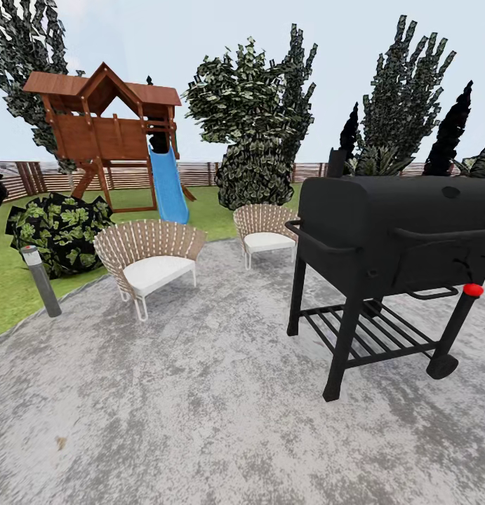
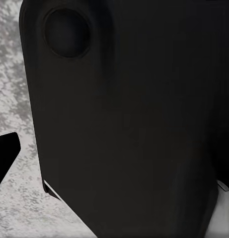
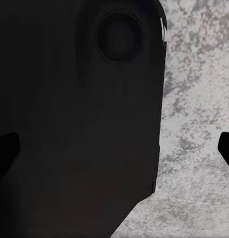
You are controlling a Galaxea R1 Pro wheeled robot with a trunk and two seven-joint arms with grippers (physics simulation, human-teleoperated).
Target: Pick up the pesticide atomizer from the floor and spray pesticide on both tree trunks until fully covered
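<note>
**On the patio, grill ahead, atomizer not spotted**

Both wrist cams look down at mottled grey paving past a big black robot body part; arms seem tucked close to it. Left wrist view: a dark fingertip (image 2: pixel 6 151) at the frame edge, the other one hidden, so can't tell if the left pincer is apart or together. Right wrist view: dark tips at both frame edges (image 3: pixel 5 148), wide gap w/ paving between them, so the right pincer (image 3: pixel 114 151) stands apart, nothing in it.

Head view: grey patio (image 1: pixel 165 407) in the foreground. Black barbecue grill (image 1: pixel 396 238) on wheels stands near right, red knob on its leg. Two slatted chairs w/ white cushions, one (image 1: pixel 152 261) left of centre, another (image 1: pixel 265 231) behind it. Grey bollard lamp (image 1: pixel 41 279) at the patio edge beside a leafy bush (image 1: pixel 60 228). On the lawn (image 1: pixel 7 287) beyond: wooden playset (image 1: pixel 105 130) w/ blue slide (image 1: pixel 168 186), slat fence (image 1: pixel 200 174), blocky-leaved trees (image 1: pixel 253 133), dark conifers (image 1: pixel 449 137) at right. Their trunks are hidden by foliage.
</note>
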